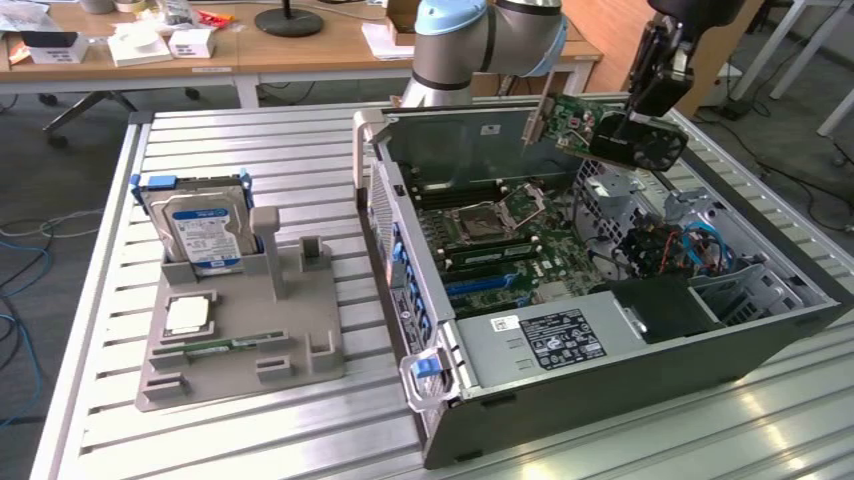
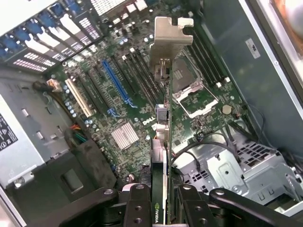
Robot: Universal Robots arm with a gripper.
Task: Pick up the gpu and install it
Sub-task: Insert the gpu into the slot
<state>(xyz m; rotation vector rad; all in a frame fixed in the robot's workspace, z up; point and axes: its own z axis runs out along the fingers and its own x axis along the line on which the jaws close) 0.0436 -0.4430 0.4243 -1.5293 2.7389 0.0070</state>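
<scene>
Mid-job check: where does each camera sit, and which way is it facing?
Exterior view: off the arm, raised, looking down over the table at the open case; shows the arm and the claw holding the gpu.
Wrist view: on the wrist, looking down along the gpu at the motherboard; shows the claw's fingers.
Shared: gpu, claw, motherboard.

Free air between gpu and motherboard

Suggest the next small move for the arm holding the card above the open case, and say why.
Probably shift the gpu sideways toward the long blue slot before lowering it. The gripper is shut on the card, which hangs above the board, and in the wrist view its edge runs beside the processor socket, apart from that slot.
</scene>
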